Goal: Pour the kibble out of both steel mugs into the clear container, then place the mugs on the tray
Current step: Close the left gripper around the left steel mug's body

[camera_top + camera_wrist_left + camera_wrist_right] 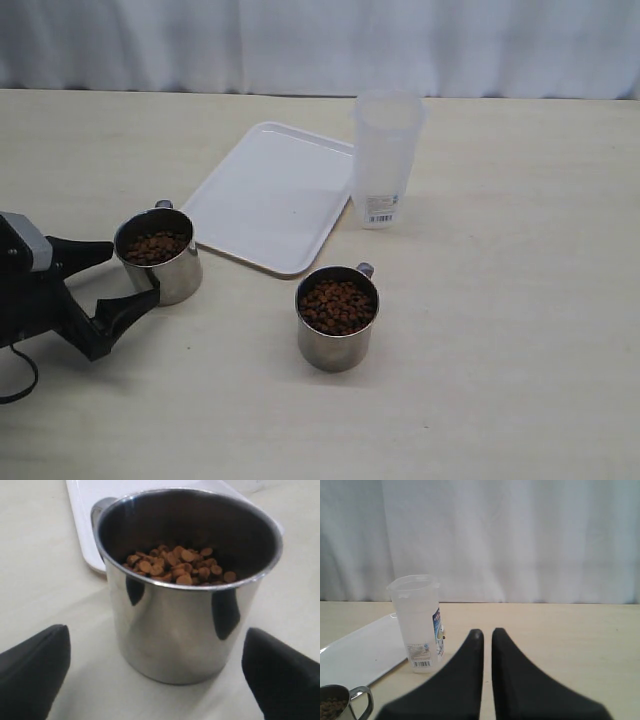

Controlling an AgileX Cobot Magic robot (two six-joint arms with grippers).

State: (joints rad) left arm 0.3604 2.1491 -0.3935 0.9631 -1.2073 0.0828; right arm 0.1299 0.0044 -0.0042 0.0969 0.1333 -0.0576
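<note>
Two steel mugs stand upright on the table, both holding brown kibble (337,305). The left mug (168,272) is by the tray's near-left corner, and its kibble (177,565) fills the bottom. My left gripper (130,275) is open, its black fingers (35,672) wide apart just short of this mug and not touching it. The second mug (337,335) stands alone in the middle. The clear container (385,160) is upright and looks empty at the tray's far-right side. My right gripper (487,632) is shut and empty, out of the exterior view, facing the container (417,620).
The white tray (270,195) lies flat with nothing on it between the left mug and the container. A white curtain hangs behind the table's far edge. The second mug's handle (362,700) shows at the corner of the right wrist view.
</note>
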